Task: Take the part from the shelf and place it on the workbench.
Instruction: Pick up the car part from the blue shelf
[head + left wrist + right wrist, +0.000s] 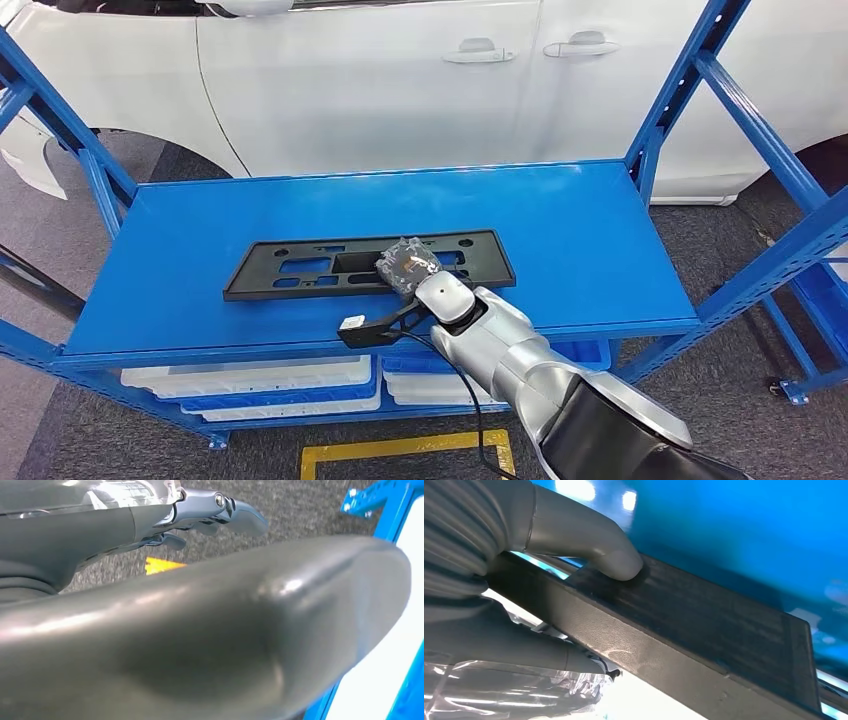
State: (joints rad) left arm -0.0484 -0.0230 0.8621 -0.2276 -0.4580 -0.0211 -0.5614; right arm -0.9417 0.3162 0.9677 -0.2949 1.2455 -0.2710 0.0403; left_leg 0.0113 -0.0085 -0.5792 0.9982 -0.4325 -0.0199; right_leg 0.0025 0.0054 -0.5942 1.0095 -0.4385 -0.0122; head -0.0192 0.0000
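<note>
right robot hand: the right robot hand (408,268) is closed on the near long edge of the part (300,268), toward its right end. In the right wrist view the thumb (616,562) presses on the underside with fingers (544,652) curled over the top, so it does have hold of it.

left robot hand: the left robot hand (220,510) hangs over the floor beside the rack. Looks to be carrying nothing, fingers fully open.

part location: long flat black plastic frame with cutouts, at the blue shelf (600,240), though I can't tell from here whether it's been lifted at all.

slip risk: grip is way off-centre, so I'd guess the far left end sags or swings on the lift and the part twists out of the pinch.

snag risk: a long part could clip the blue uprights (680,90) when pulled out, or bump the white car (400,80) behind.

cable: the wrist cable (455,375) droops near the shelf lip and might catch.

writing: none I can read anywhere, no brand or label on the part.
</note>
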